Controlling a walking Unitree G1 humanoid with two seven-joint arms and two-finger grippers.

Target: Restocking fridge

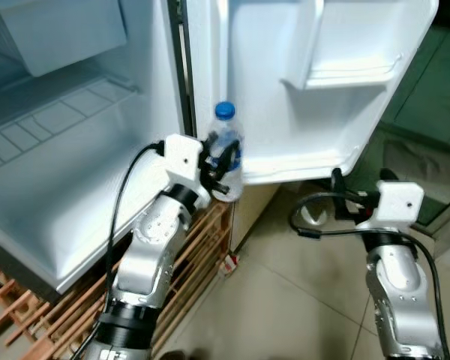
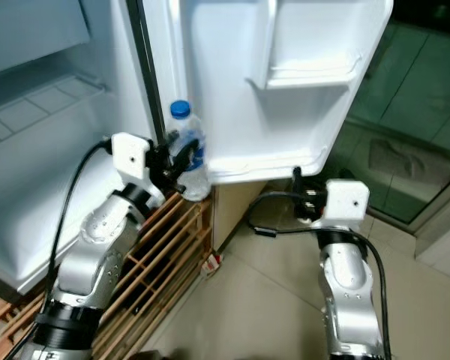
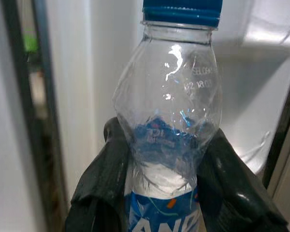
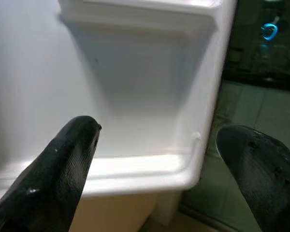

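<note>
A clear water bottle point(image 1: 227, 146) with a blue cap and blue label stands upright in my left gripper point(image 1: 219, 166), which is shut on its middle. The bottle point(image 3: 166, 116) is held at the hinge side of the open fridge door point(image 1: 315, 90), just in front of the door's lower edge. The left fingers point(image 3: 106, 193) press in on both sides of the label. My right gripper point(image 1: 337, 196) is open and empty, below the bottom lip of the door point(image 4: 135, 169), with its fingers point(image 4: 63, 164) spread wide.
The fridge's inside point(image 1: 67, 150) is white, with a glass shelf at the left. The door carries a white bin point(image 1: 349, 71) higher up. A wooden slatted rack point(image 1: 202, 247) sits under the fridge. Tiled floor point(image 1: 285, 300) lies between my arms.
</note>
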